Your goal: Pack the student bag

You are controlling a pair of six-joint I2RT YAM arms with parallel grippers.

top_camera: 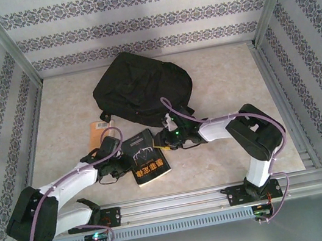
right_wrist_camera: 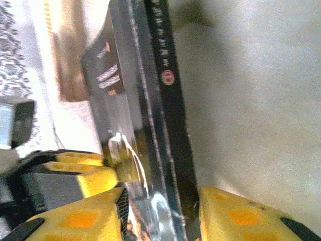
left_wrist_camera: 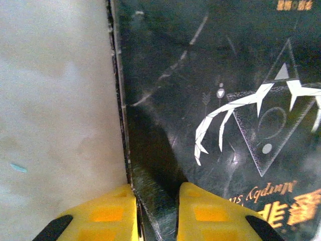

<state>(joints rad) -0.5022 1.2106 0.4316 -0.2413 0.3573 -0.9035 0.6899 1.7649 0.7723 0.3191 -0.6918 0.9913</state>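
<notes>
While my left hand [left_wrist_camera: 155, 213] pinches the long edge of the black book [top_camera: 147, 157] and my right hand [right_wrist_camera: 160, 213] closes on its spine, the student bag [top_camera: 143, 89] lies on the worktop [top_camera: 234, 77] just above, upper centre of the frame. The book's long axis points toward it, and my right hand is nearer.

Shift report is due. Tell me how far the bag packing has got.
Done: nothing visibly packed; the student bag lies at the table's far side. In hand: the black book, its edge pinched by the left gripper, its spine between the fingers of the right gripper. Left: get that book into the bag, then the orange book lying on the table.
</notes>
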